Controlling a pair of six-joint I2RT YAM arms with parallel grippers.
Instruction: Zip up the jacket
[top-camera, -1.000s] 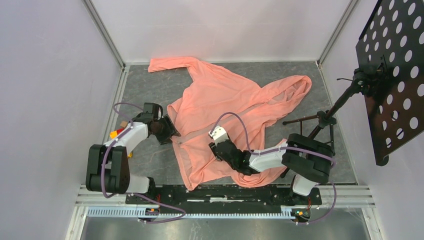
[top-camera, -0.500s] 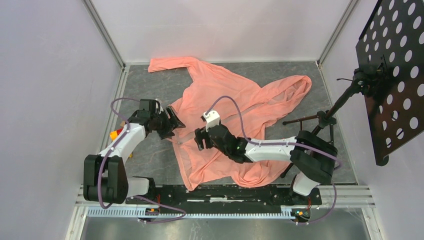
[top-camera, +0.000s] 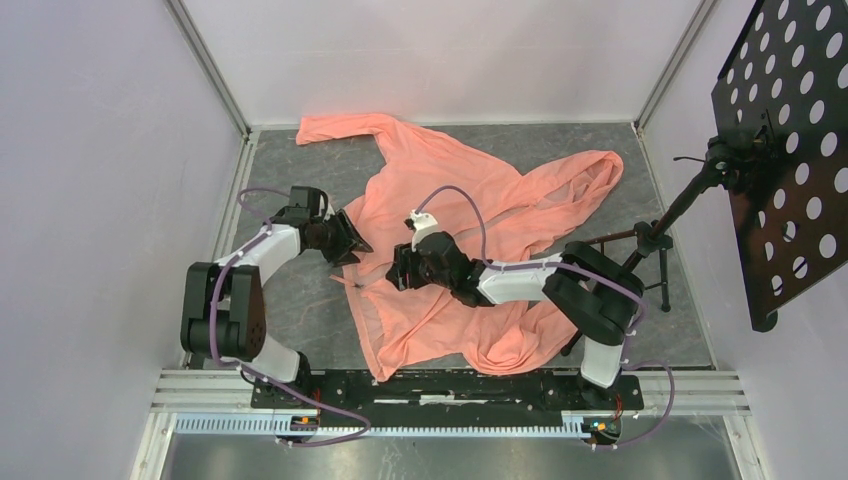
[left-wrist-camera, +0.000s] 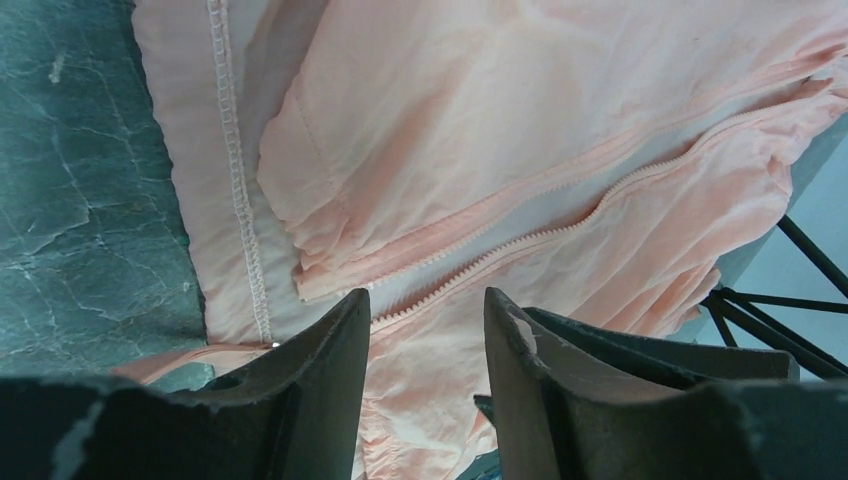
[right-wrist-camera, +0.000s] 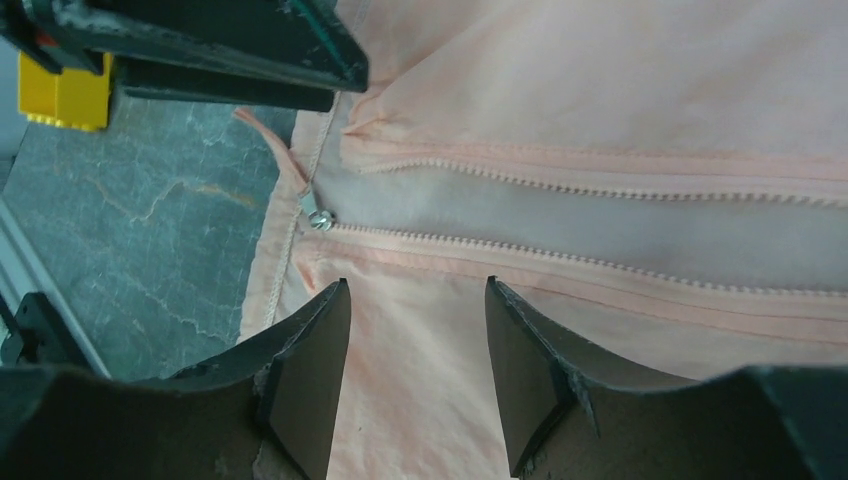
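The salmon-pink jacket (top-camera: 450, 200) lies spread on the grey table, hood to the right, one sleeve at the far left. Its front zipper (right-wrist-camera: 600, 265) is open, the two toothed rows apart; the small metal slider (right-wrist-camera: 319, 219) sits at the hem end with a pink pull tab. My left gripper (top-camera: 354, 245) is open and empty at the jacket's left hem edge, over the zipper's lower end (left-wrist-camera: 440, 290). My right gripper (top-camera: 392, 270) is open and empty just over the fabric below the zipper, close to the slider. The two grippers face each other, a short gap apart.
A black stand with a perforated board (top-camera: 780, 150) rises at the right; its tripod legs (top-camera: 610, 240) rest by the jacket's hood. Grey walls close in left and back. Bare table (top-camera: 290, 310) lies left of the jacket. A yellow block (right-wrist-camera: 60, 95) shows by the left arm.
My right gripper has moved left and farther across the jacket to the zipper's lower end. My left gripper has shifted up and right to the hem edge. Both stayed open.
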